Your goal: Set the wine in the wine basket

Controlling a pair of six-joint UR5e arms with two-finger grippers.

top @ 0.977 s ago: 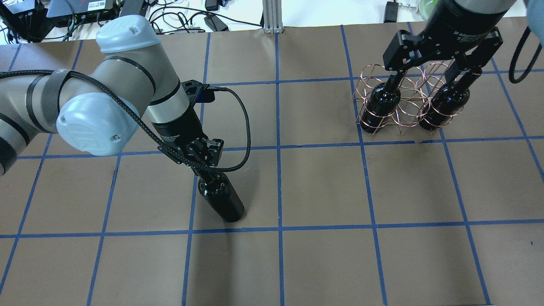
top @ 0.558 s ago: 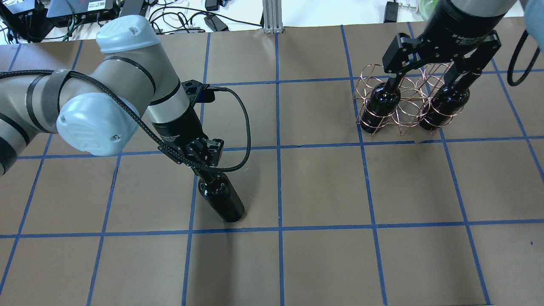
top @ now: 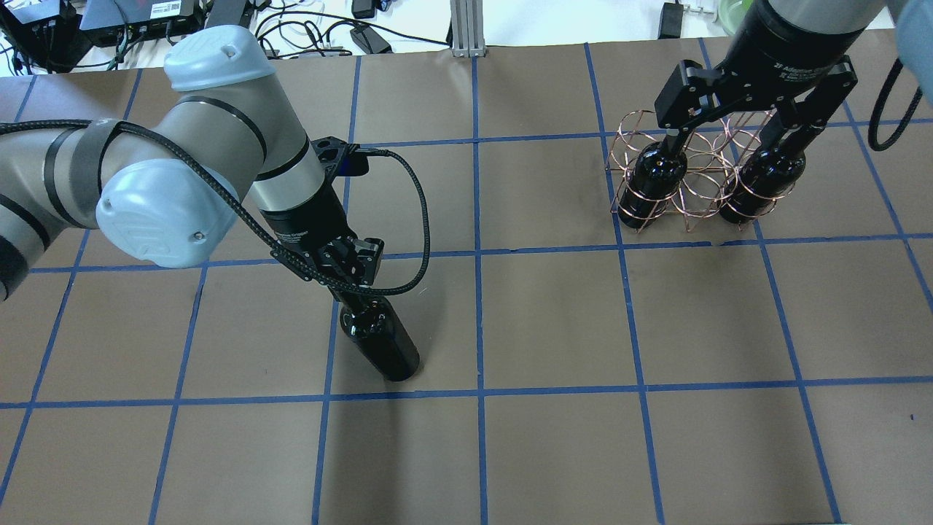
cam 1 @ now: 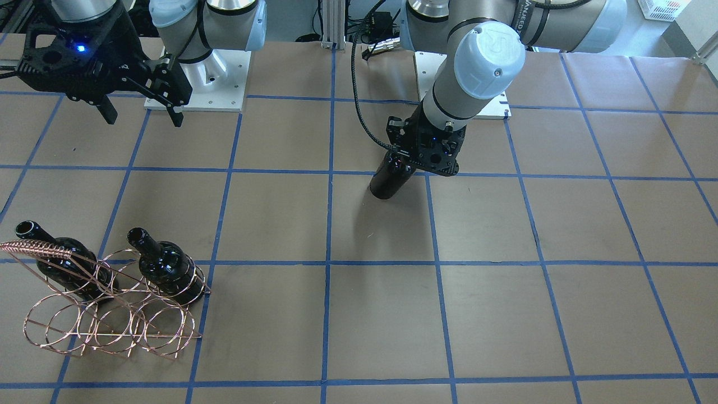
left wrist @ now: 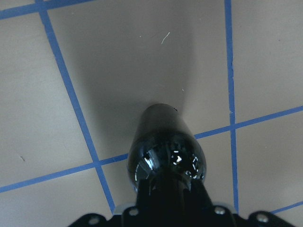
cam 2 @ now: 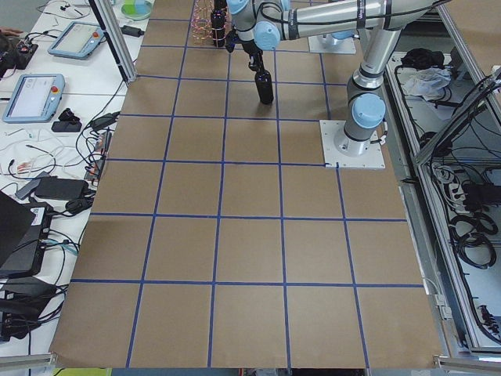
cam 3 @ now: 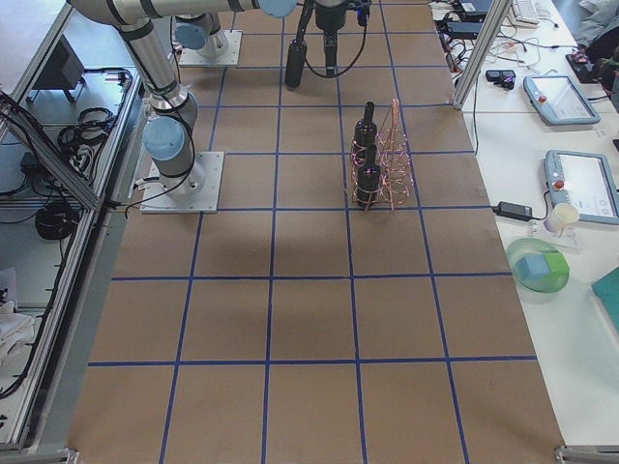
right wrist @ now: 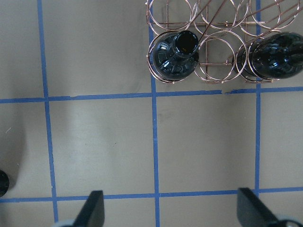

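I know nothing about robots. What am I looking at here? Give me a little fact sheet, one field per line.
Setting: table covered in brown paper with a blue tape grid
Left arm: left gripper shut on the neck of a wine bottle
Right arm: right gripper open, empty, raised near the wine basket
In the basket: two bottles in the outer rings, with the ring between them free
Left to do: the held bottle is not yet in the basket
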